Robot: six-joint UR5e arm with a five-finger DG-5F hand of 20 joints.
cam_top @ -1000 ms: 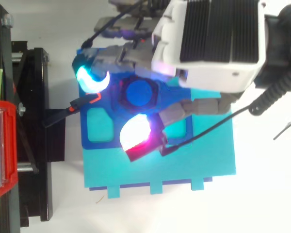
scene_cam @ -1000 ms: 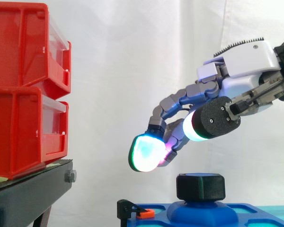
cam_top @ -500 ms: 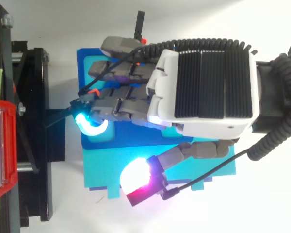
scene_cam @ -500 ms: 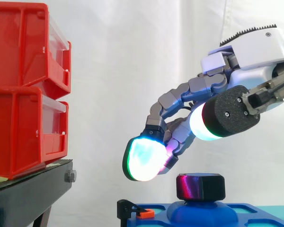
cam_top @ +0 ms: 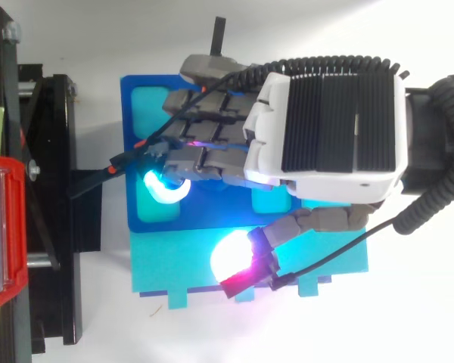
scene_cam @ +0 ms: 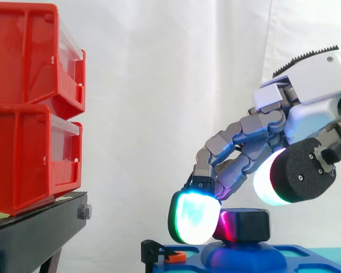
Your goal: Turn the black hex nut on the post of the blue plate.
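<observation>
Fingers [scene_cam: 238, 142] of the robot hand [scene_cam: 312, 85] are arching down over the black hex nut [scene_cam: 244, 225], hooking round it from above. From the side, one green-cyan glowing pad [scene_cam: 193, 219] is sitting low against the nut's left face. The thumb, with its white-glowing pad [scene_cam: 284, 179], is hanging higher and to the right, apart from the nut. From above, the bent fingers are covering the nut. The thumb pad [cam_top: 234, 261] is hovering past the blue plate's [cam_top: 129, 106] near edge, over the lighter cyan base [cam_top: 174, 265]. The nut is sitting on a rounded blue boss in the middle of the plate, directly under the fingers and below the palm. It is lying flat, wider than it is tall, with its turning axis pointing straight up along the post and magenta light reflecting on its left side. Left of the plate, two stacked red bins [scene_cam: 28, 108] are resting on a black stand [scene_cam: 34, 236].
</observation>
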